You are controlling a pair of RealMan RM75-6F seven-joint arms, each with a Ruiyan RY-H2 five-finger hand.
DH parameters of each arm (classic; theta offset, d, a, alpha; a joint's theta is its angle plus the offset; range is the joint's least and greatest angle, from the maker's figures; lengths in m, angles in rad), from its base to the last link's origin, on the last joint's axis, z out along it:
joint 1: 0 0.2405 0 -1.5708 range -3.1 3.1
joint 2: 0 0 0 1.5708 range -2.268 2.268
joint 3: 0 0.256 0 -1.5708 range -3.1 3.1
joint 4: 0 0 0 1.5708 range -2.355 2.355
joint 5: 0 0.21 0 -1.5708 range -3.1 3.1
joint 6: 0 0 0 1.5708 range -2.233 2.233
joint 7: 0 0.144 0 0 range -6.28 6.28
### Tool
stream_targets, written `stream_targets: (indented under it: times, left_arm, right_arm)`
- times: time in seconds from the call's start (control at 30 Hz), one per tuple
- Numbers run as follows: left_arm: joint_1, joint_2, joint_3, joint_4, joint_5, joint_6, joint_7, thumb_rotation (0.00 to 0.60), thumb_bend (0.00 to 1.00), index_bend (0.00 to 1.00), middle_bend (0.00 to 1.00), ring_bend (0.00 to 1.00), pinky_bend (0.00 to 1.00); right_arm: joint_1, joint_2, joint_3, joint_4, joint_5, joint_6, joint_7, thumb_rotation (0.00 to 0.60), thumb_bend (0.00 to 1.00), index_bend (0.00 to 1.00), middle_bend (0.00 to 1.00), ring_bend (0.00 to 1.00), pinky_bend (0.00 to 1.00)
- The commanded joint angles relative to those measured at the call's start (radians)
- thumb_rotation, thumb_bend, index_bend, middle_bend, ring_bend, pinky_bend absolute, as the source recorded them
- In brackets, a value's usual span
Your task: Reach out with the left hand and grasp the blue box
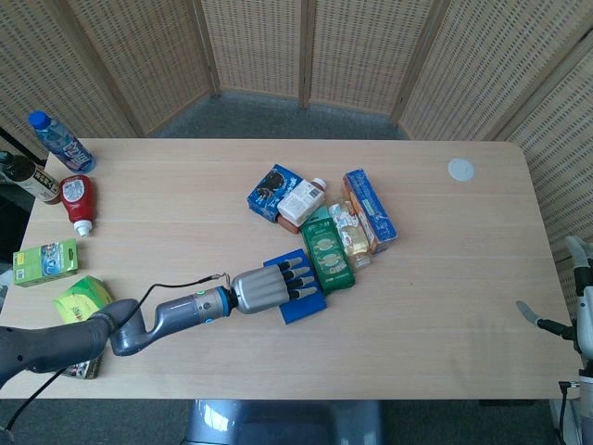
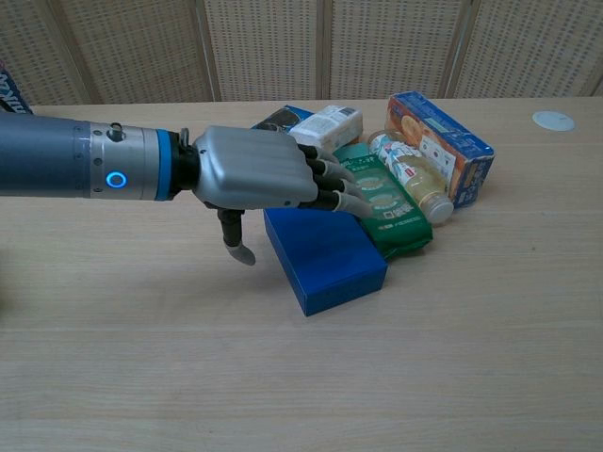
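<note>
No word, brand or number can be made out in either view. The green packet point(image 2: 386, 202), just past the fingertips of the left hand point(image 2: 259, 169), carries framed print too small to read. The clear bottle point(image 2: 412, 176) and the orange-and-blue carton point(image 2: 441, 141), further out beyond the hand, show printed labels, equally illegible. The blue box point(image 2: 325, 254) under the fingers bears plain faces.
</note>
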Motion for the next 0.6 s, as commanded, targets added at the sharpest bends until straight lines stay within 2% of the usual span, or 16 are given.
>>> stream_targets:
  times: [0.03, 0.33, 0.6]
  left_arm:
    - [-0.027, -0.034, -0.001, 0.025, -0.018, -0.026, 0.000, 0.600, 0.00, 0.00, 0.00, 0.00, 0.00]
    - [-0.097, -0.139, -0.016, 0.096, -0.099, -0.128, 0.033, 0.600, 0.00, 0.00, 0.00, 0.00, 0.00]
    - [-0.119, -0.192, -0.018, 0.132, -0.156, -0.158, 0.077, 0.600, 0.00, 0.00, 0.00, 0.00, 0.00]
  right_arm:
    - [-0.002, 0.008, 0.003, -0.001, 0.004, -0.006, 0.019, 0.526, 0.00, 0.00, 0.00, 0.00, 0.00]
    - [-0.005, 0.023, 0.010, 0.002, 0.014, -0.018, 0.064, 0.522, 0.00, 0.00, 0.00, 0.00, 0.00]
    - [-0.004, 0.031, 0.011, 0.002, 0.017, -0.034, 0.092, 0.528, 0.00, 0.00, 0.00, 0.00, 0.00]
